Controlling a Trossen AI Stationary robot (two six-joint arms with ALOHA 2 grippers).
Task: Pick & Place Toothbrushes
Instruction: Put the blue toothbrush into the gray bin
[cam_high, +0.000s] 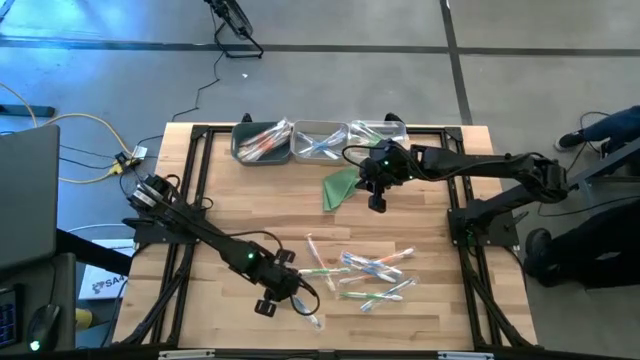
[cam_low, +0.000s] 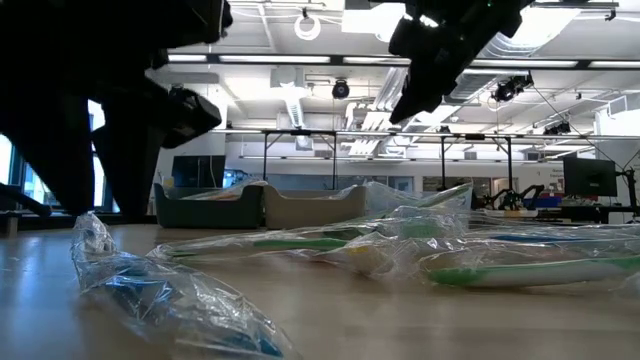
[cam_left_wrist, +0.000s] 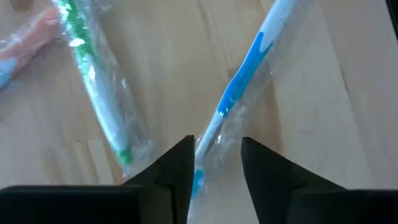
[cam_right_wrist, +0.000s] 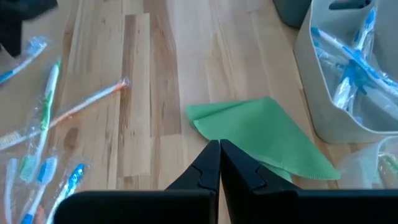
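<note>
The pale wooden slatted table (cam_high: 250, 190) is bare across its middle and its 9 o'clock side, leaving open room there, while three shallow bins sit in a row along the 12 o'clock edge: a dark grey bin (cam_high: 262, 141), a light grey bin (cam_high: 319, 140) and a clear plastic bin (cam_high: 379, 132), each holding wrapped brushes. A folded green cloth triangle (cam_high: 339, 188) lies just below the bins. The scattered pile of plastic-wrapped toothbrushes (cam_high: 365, 275), white with green, blue or pink-orange accents, spreads toward 5 o'clock, well clear of the table's edge. The left gripper (cam_high: 296, 297) is low near 6 o'clock, close to the front edge, its fingers apart on either side of a blue-and-white wrapped toothbrush (cam_left_wrist: 239, 93) that lies on the wood and runs on ahead of the tips; whether the fingers touch the wrapper is hard to tell. A green-and-white wrapped toothbrush (cam_left_wrist: 99, 93) lies just beside it. The right gripper (cam_high: 377, 203) hangs above the green cloth at about 1 o'clock, fingers pressed together on nothing.
</note>
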